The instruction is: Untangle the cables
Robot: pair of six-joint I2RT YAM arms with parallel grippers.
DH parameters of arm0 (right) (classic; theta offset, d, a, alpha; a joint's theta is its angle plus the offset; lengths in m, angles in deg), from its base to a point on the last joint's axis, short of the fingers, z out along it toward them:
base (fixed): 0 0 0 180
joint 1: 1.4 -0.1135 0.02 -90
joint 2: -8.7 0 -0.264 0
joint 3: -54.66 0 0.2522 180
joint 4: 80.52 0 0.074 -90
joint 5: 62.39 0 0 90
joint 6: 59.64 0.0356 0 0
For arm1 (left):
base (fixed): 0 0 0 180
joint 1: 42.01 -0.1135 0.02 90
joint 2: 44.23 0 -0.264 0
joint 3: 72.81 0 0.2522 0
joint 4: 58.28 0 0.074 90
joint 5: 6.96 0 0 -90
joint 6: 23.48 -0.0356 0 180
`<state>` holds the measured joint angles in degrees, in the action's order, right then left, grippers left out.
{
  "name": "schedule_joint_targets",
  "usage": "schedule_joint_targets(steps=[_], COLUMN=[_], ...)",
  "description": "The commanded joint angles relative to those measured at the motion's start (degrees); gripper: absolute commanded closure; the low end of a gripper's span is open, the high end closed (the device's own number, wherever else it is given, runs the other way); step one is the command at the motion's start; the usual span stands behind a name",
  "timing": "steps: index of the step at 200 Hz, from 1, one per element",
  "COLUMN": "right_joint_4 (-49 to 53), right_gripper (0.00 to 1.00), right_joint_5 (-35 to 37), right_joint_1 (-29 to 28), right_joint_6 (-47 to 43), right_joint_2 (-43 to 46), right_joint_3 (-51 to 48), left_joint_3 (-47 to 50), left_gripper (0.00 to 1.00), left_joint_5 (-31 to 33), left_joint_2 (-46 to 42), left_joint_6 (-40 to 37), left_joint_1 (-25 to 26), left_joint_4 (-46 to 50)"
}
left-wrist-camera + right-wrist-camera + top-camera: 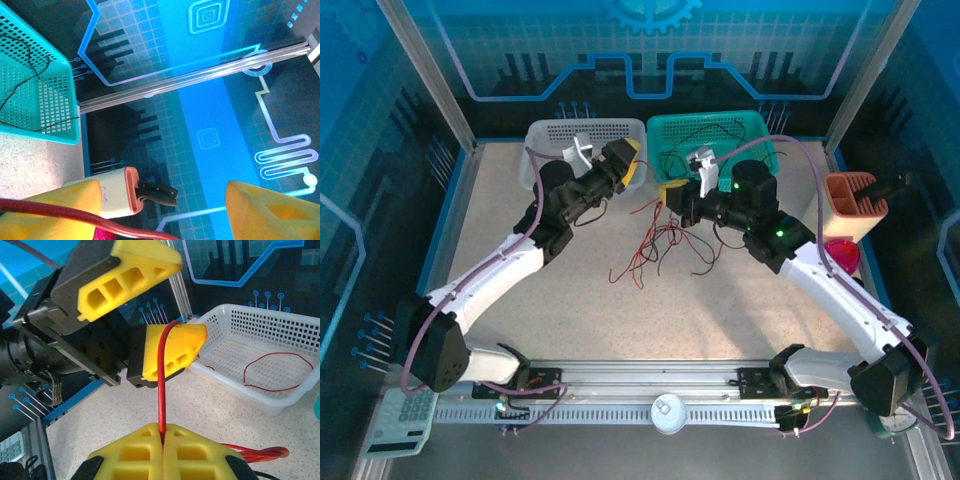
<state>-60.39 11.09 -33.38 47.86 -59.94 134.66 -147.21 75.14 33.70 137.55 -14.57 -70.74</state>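
A tangle of thin red and black cables (pixel 655 245) lies mid-table. My right gripper (pixel 162 434) is shut on one red cable (pixel 161 385), which rises straight up from its yellow pads to the lower finger (pixel 172 347) of my left gripper (pixel 186 297). The left gripper's jaws stand open, and the red cable (pixel 75 216) lies across one finger without being pinched. Seen from above, the left gripper (pixel 632 165) and right gripper (pixel 670 195) face each other just above the tangle, in front of the baskets.
A white basket (pixel 582 135) at the back holds a red cable (pixel 272 371). Beside it, a teal basket (pixel 715 135) holds black cable (pixel 30 65). An orange-rimmed knife holder (pixel 855 205) and a red object (pixel 842 255) stand at the right. A calculator (pixel 405 420) lies near left.
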Motion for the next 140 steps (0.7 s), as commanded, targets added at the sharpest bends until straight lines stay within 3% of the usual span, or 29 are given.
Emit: schedule_joint_targets(steps=[1,31,72,95,109,120,140], right_joint_4=[-2.15,-1.71,-1.98,-2.45,-2.22,-2.24,-2.48], right_gripper=[1.00,1.00,1.00,1.00,0.67,0.49,0.35], right_joint_5=[0.16,0.60,0.77,0.96,1.36,1.93,3.34], right_joint_1=[-0.56,-0.18,0.27,0.52,0.95,1.30,2.48], right_joint_6=[-0.58,-0.72,-0.27,0.40,0.88,1.26,2.23], right_joint_2=[2.01,2.37,1.77,1.12,0.79,0.94,1.99], right_joint_3=[-0.97,-1.45,-2.38,-3.43,-4.02,-4.53,-6.02], left_joint_3=[1.90,3.16,3.10,0.35,-2.80,-6.45,-14.82], left_gripper=[0.38,0.47,0.68,0.95,1.00,1.00,1.00], left_joint_5=[2.09,2.45,2.41,0.00,-2.65,-5.95,-13.37], left_joint_2=[0.19,0.03,-0.97,-1.05,-0.81,-0.14,2.09], left_joint_6=[-1.88,-1.71,-2.83,-5.01,-7.32,-9.29,-12.59], left_joint_1=[-1.10,-2.20,-3.25,-3.88,-4.08,-4.16,-3.99], left_joint_4=[-3.98,-5.68,-6.63,-5.64,-3.87,-2.11,3.10])
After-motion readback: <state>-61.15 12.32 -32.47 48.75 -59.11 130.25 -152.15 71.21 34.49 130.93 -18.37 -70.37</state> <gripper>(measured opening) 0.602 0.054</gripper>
